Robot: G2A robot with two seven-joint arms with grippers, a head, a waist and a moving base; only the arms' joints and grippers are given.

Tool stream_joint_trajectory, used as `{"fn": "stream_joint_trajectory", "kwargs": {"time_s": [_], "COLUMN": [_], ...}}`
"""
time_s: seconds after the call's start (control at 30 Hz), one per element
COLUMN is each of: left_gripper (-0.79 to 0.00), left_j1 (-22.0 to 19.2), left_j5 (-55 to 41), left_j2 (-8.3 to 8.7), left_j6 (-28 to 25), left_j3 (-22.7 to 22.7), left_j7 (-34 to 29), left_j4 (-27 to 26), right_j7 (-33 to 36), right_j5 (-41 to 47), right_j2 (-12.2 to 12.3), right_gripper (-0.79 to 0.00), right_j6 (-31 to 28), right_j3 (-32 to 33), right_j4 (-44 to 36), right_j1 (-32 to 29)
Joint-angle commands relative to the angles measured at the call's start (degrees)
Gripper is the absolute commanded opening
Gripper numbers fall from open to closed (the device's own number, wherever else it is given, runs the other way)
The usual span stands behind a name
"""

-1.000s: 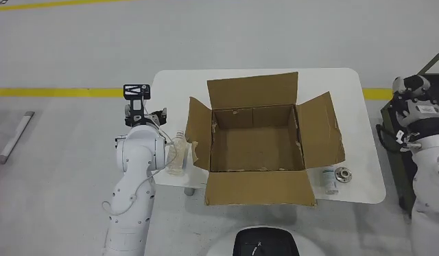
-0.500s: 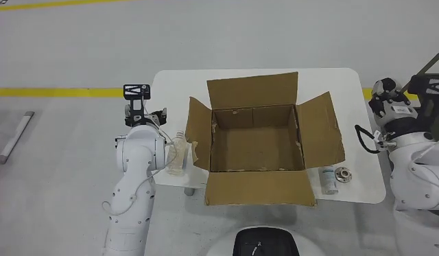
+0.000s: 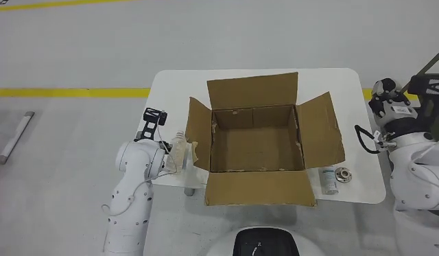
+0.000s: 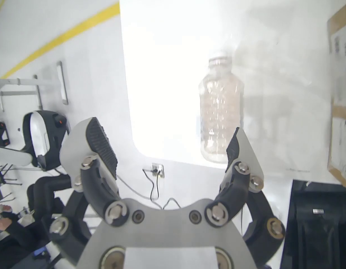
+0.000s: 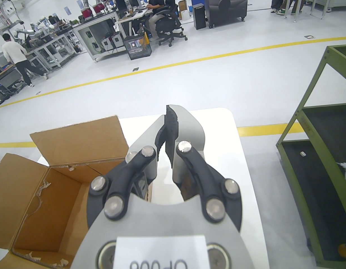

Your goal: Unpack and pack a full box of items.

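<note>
- The left jaws stand wide open with nothing between them, at the table's (image 3: 336, 84) left front corner.
- Just ahead of them a clear bottle (image 4: 220, 107) lies on its side on the table; we cannot tell whether one fingertip (image 4: 234, 144) touches its base. In the top view the bottle (image 3: 179, 153) lies just beside the box's left flap.
- The cardboard box (image 3: 254, 90) sits mid-table, all four flaps spread outward.
- Right of its front flap, near the table's front edge, a small jar (image 3: 329, 180) lies beside a round disc (image 3: 343, 175).
- The right jaws are closed on nothing, held off the table's right edge and pointing level towards the back, past the box's right side.
- A green cart (image 5: 310, 130) stands right of the table.
</note>
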Motion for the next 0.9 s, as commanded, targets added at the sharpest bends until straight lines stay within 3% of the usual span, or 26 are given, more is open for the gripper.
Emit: {"fn": "stream_joint_trajectory", "kwargs": {"time_s": [0.0, 0.57, 0.87], "left_gripper": [0.000, 0.000, 0.000], "left_j1": [-0.7, -0.1, -0.9], "left_j5": [-2.9, -4.7, -9.9], "left_j2": [-0.14, -0.11, -0.19], "left_j6": [-0.4, -1.5, -2.8], "left_j3": [-0.3, -0.4, 0.0], "left_j7": [-2.5, -1.2, -6.1], "left_j4": [0.7, 0.5, 3.9], "right_j7": [0.0, 0.0, 0.0], "right_j5": [0.0, 0.0, 0.0], "right_j2": [0.0, 0.0, 0.0], "right_gripper": [-0.785, -0.785, -0.785], "right_j6": [0.0, 0.0, 0.0], "right_j3": [0.0, 0.0, 0.0], "right_j4": [0.0, 0.0, 0.0], "right_j1": [0.0, 0.0, 0.0]}}
